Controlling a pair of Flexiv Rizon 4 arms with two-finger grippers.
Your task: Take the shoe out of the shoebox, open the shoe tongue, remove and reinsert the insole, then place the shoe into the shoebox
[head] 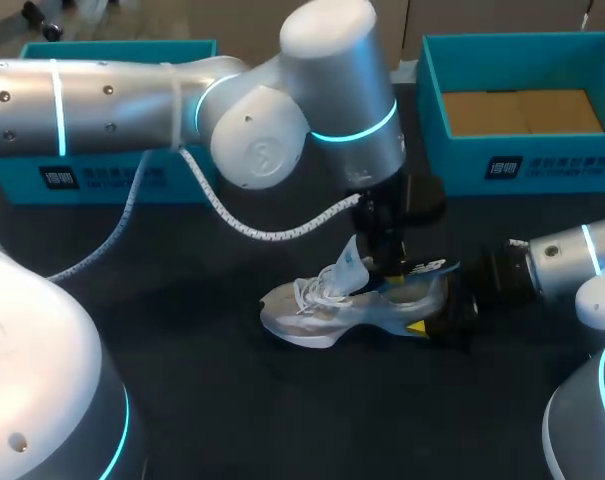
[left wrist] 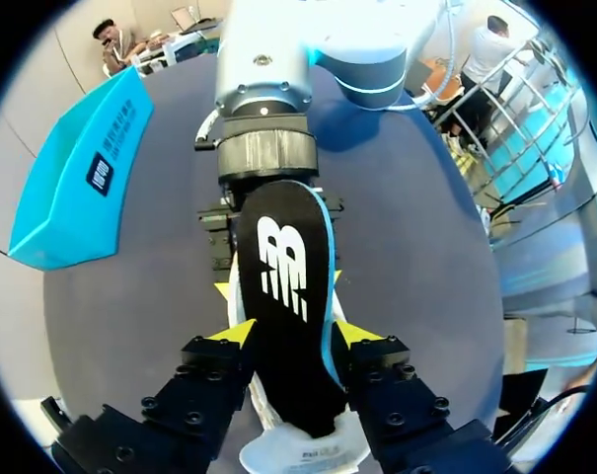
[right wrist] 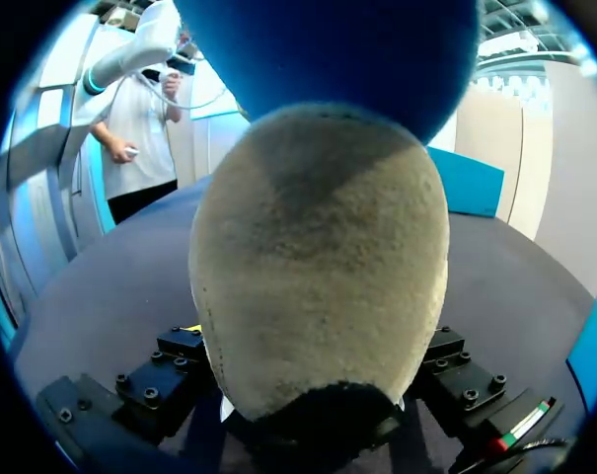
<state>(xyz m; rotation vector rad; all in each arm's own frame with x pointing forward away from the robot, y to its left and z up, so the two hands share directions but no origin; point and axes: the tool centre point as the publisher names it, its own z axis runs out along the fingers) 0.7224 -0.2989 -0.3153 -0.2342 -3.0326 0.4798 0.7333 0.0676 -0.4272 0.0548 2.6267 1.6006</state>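
A white and silver shoe lies on the dark table, toe to the left. Its black insole with a blue edge sticks out over the heel. My left gripper comes straight down at the shoe's mouth. In the left wrist view the insole lies between that gripper's open fingers, in front of the yellow tips. My right gripper is shut on the shoe's heel from the right. The heel fills the right wrist view between my right gripper's fingers.
An open teal shoebox with a cardboard floor stands at the back right. A second teal box stands at the back left; the first is the teal box in the left wrist view. A white cable hangs above the table behind the shoe.
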